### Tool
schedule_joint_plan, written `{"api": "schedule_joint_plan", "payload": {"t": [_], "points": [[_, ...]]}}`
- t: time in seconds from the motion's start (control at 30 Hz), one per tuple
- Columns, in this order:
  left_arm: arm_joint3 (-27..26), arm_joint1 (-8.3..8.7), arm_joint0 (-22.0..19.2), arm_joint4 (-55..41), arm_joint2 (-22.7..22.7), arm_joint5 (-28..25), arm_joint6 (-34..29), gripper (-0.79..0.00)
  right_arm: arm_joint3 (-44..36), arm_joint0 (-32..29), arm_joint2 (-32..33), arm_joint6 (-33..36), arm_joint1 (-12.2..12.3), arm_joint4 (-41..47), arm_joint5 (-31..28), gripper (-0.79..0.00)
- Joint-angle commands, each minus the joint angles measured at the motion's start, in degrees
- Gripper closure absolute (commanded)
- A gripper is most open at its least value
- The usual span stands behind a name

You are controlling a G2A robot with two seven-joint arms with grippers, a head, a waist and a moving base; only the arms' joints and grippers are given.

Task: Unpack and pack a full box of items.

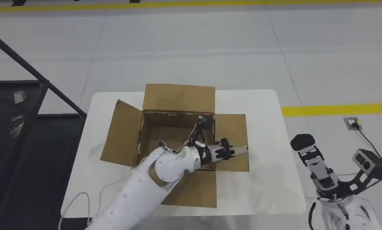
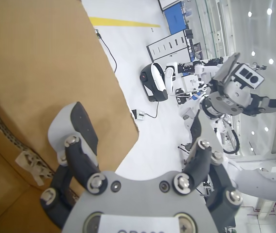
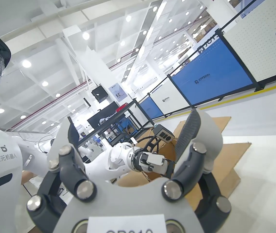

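While the box sits open on the white surface with all four flaps folded outward, the left pincer lies over the box's right flap, just beyond the box's opening. The left arm crosses the opening from the box's near side.

Left pincer: fingers spread wide, nothing between them. One finger pad sits over the flap's cardboard and the other is past the flap's edge. I cannot tell whether it touches the flap.

Right pincer: well apart from the box, out beyond the surface's edge on the box's right side. Its fingers are wide and it holds nothing. From its wrist camera, the box and the left arm show between its fingers, farther off.
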Motion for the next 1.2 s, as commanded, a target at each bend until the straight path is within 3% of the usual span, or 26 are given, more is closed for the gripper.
{"api": "schedule_joint_plan", "payload": {"t": [0.0,0.17,0.3,0.47,0.67,0.8,0.9,1.17], "points": [[0.82,-0.51,-0.50,0.32,0.83,0.01,0.25,-0.785,-1.46,-0.27,0.19,-0.27,0.00,-1.29,1.22,-0.785],[-1.06,-0.40,0.00,1.21,-0.51,-1.29,-0.59,-0.785,-3.14,2.75,-0.16,2.21,0.35,-4.51,7.08,-0.785],[-9.28,1.57,3.41,6.18,-5.42,-1.94,-1.99,-0.785,-5.10,7.21,-1.58,6.34,0.78,-6.86,14.09,-0.785],[-25.14,5.49,13.73,9.70,-19.27,-1.42,-5.36,-0.785,-5.07,16.22,-5.19,13.42,1.32,-8.17,22.02,-0.785],[-37.43,8.92,28.60,0.94,-42.79,-2.92,-9.14,-0.785,-0.85,31.79,-14.01,22.24,1.31,-11.68,31.63,-0.785],[-40.11,10.03,37.51,-4.27,-56.56,-5.82,-9.20,-0.785,4.86,43.41,-24.26,30.02,0.44,-14.81,38.23,-0.785],[-39.86,10.38,43.01,-8.00,-64.17,-8.02,-8.27,-0.785,11.68,52.23,-34.17,33.61,-1.29,-15.83,42.77,-0.785],[-37.22,10.38,53.90,-13.93,-75.81,-14.05,-4.64,-0.785,33.55,69.94,-59.19,38.13,-9.47,-17.48,48.82,-0.785]]}}
